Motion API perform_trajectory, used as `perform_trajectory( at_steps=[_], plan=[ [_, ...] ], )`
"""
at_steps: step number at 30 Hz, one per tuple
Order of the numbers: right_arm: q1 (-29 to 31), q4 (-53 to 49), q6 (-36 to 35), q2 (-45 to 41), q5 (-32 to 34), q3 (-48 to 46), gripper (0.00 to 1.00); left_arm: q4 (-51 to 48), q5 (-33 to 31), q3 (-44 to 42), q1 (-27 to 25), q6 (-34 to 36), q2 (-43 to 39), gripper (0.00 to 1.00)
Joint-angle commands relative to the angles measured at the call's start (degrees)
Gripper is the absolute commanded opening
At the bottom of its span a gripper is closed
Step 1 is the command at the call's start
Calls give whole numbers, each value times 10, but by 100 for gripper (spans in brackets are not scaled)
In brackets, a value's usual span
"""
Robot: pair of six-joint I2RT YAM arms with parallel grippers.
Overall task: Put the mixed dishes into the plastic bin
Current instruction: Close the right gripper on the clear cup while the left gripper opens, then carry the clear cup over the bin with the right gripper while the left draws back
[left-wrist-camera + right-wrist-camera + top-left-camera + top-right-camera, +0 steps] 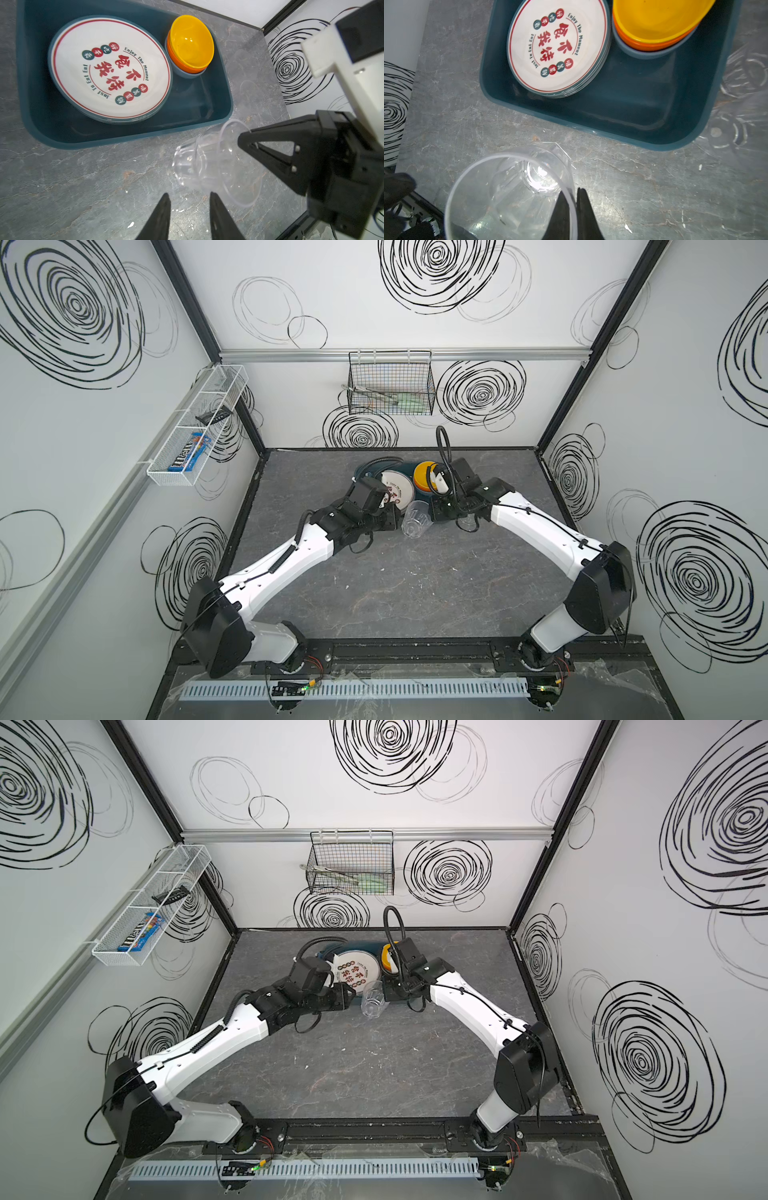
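The dark teal plastic bin holds a stack of white plates with red Chinese characters. Beside them sits a yellow bowl nested in an orange and a blue one. Just in front of the bin a clear cup hangs tilted above the table. My right gripper is shut on its rim, one finger inside and one outside. My left gripper is open just short of the cup, with nothing between its fingers.
Two more clear cups sit on the grey table beside the bin's right wall. A black wire basket hangs on the back wall and a white mesh shelf on the left wall. Both arms meet near the bin's front edge.
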Motion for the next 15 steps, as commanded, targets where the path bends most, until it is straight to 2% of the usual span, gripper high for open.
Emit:
perform_trajectory(
  at_steps=[1,9,15],
  plan=[
    [-17,3,-7,-20,2,24,0,30,18,-26,15,-16,-34,43],
    [-58,13,-10,-22,5,39,0,58,65,-79,51,-27,-92,58],
    [-80,28,-7,-15,14,44,0,91,106,-117,71,-31,-129,65]
  ],
)
